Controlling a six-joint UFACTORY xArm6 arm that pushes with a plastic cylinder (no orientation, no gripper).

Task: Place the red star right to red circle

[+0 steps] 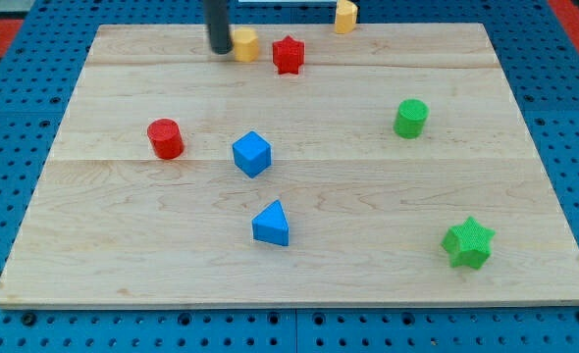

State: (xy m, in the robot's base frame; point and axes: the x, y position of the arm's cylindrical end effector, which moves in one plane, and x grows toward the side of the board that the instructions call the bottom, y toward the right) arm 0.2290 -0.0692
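Observation:
The red star [288,54] lies near the view's top, a little left of centre. The red circle [165,138] stands on the board's left side, well below and left of the star. My tip [218,49] is at the view's top, touching or just left of a yellow block [244,43], which sits between the tip and the red star. The star is to the right of the tip, with the yellow block between them.
A second yellow block [344,16] sits at the board's top edge. A blue cube [251,154] and a blue triangle [271,225] lie mid-board. A green cylinder [410,118] is at right, a green star [467,242] at bottom right.

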